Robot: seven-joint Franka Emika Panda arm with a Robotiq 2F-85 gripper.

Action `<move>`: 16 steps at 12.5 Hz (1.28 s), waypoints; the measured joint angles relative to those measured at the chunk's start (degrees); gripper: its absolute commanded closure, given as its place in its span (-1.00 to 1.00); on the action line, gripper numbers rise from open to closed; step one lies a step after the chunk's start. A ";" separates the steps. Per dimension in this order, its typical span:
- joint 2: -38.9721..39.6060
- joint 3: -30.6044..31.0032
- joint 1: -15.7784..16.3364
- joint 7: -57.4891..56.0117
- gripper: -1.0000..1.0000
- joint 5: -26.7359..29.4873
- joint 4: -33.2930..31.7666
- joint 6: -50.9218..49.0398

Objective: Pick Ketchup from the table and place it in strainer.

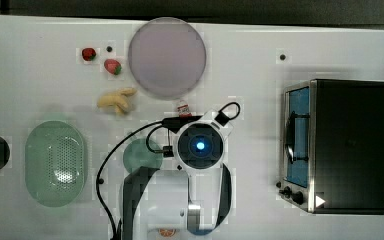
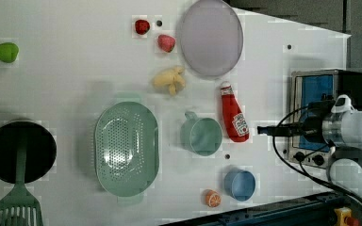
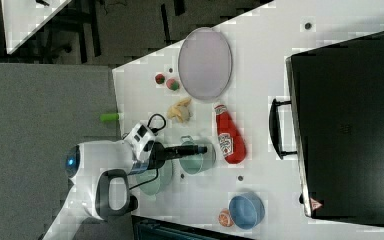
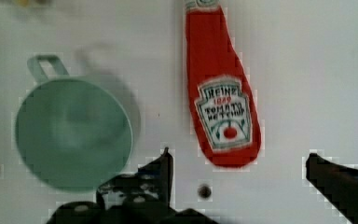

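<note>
The Ketchup (image 2: 233, 115), a red squeeze bottle with a white cap and a dark-and-white label, lies flat on the white table between the teal mug and the oven. In the wrist view the Ketchup (image 4: 221, 93) lies lengthwise just beyond my fingertips, its base nearest them. My gripper (image 4: 239, 161) is open, with nothing between its black fingers (image 4: 165, 163). It hovers above the table near the bottle's base, seen side-on as the gripper (image 2: 264, 130) in the left view. The strainer (image 2: 126, 148), a pale green oval basket with holes, sits empty on the far side of the mug from the bottle.
A teal mug (image 2: 201, 135) stands right beside the bottle. A grey-lilac plate (image 2: 210, 37) lies past the cap. A toaster oven (image 1: 340, 145) is on the top view's right. A blue bowl (image 2: 239, 184), orange slice (image 2: 212, 198), strawberries (image 2: 166, 42) and black pan (image 2: 19, 150) are around.
</note>
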 measured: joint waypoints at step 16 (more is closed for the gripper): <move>24.96 0.20 0.19 -4.42 -0.21 -2.07 -0.34 25.60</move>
